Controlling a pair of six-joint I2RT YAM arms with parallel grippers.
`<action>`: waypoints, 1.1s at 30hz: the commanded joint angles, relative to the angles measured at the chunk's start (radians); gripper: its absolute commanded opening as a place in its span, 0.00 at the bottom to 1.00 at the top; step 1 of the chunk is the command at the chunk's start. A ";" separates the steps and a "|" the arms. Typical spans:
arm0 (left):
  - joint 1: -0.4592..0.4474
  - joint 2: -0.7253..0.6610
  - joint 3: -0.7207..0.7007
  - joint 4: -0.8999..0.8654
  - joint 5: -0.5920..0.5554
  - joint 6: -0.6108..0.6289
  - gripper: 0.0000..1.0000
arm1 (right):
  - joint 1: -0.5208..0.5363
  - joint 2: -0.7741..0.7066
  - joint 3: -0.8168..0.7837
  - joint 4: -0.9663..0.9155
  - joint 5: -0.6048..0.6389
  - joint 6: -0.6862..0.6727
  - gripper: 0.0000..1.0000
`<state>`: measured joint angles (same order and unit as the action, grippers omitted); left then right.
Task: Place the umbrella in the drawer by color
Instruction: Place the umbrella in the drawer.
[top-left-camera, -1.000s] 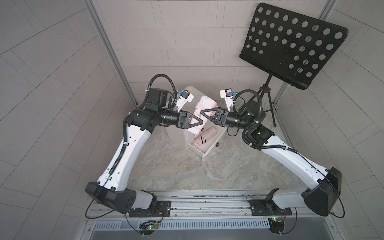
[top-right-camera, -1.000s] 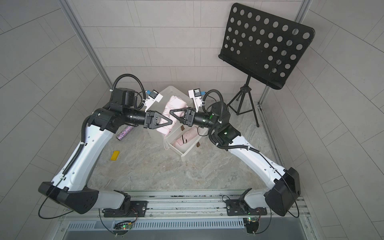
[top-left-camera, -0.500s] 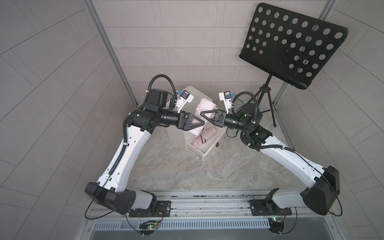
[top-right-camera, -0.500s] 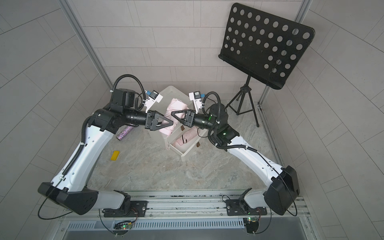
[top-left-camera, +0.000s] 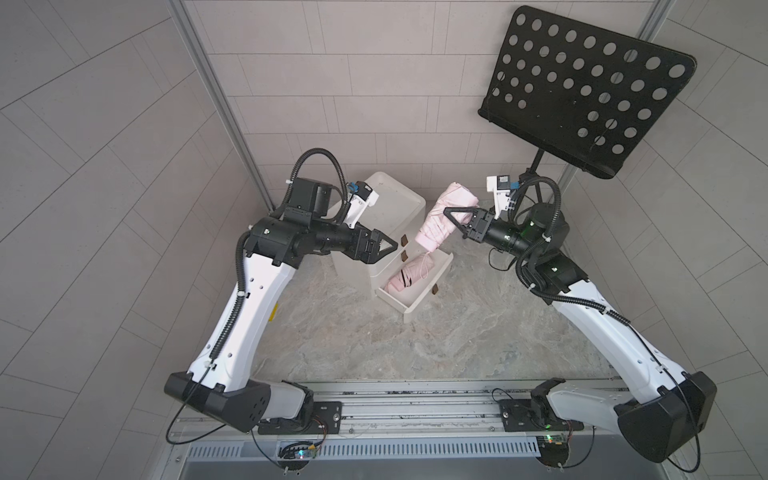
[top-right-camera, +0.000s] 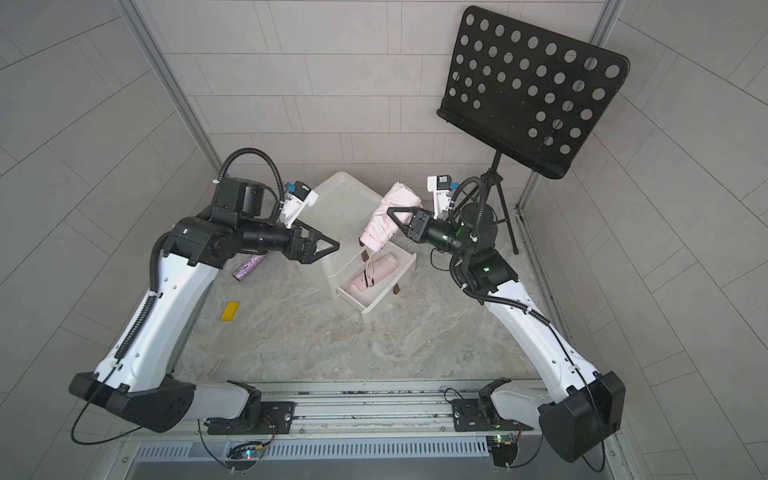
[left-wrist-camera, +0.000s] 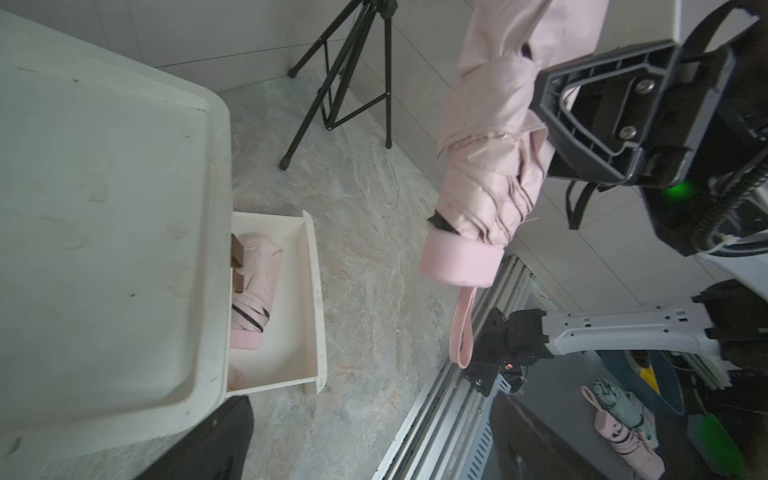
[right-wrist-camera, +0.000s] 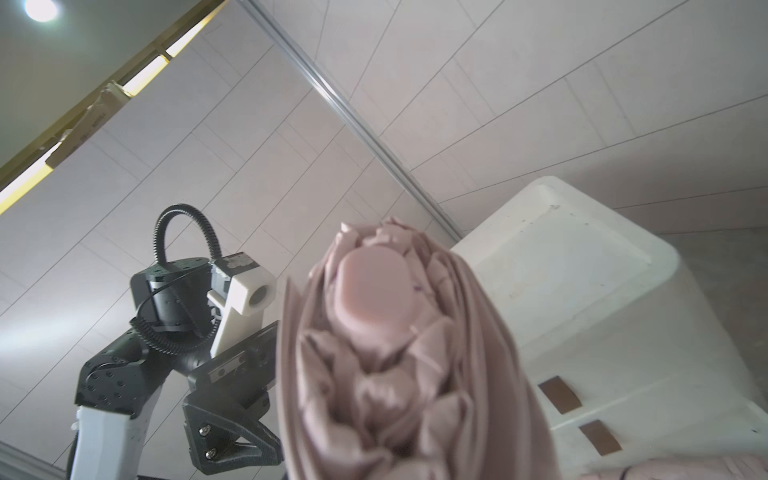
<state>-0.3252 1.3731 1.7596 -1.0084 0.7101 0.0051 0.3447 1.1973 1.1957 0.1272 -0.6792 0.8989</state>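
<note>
Cabinet (top-right-camera: 345, 208) at floor's back edge, centre. Drawer (top-right-camera: 382, 305) pulled out toward front right, umbrella (top-right-camera: 374, 274) lying in it. Second umbrella (top-right-camera: 382, 226) clamped in right gripper (top-right-camera: 392, 224), above drawer's back end. Music stand (top-right-camera: 532, 91) in back right corner. Tube (top-right-camera: 248, 266) and small block (top-right-camera: 230, 311) left of cabinet.

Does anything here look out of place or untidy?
Yes. The pink umbrella held in the right gripper looks unstrapped: its folds hang loose and its loop dangles. A glittery purple item and a small yellow object lie on the floor, left of the drawer unit.
</note>
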 joint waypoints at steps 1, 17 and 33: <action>0.008 -0.052 -0.013 -0.018 -0.156 0.080 0.96 | -0.049 -0.011 0.040 -0.128 0.029 -0.040 0.28; 0.009 -0.134 -0.227 0.071 -0.247 0.122 0.96 | -0.104 0.228 0.041 -0.253 0.064 0.006 0.27; 0.008 -0.162 -0.306 0.122 -0.257 0.105 0.96 | 0.045 0.395 -0.035 -0.139 0.229 0.199 0.26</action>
<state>-0.3206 1.2324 1.4647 -0.9066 0.4614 0.1051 0.3676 1.5909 1.1580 -0.1005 -0.5137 1.0317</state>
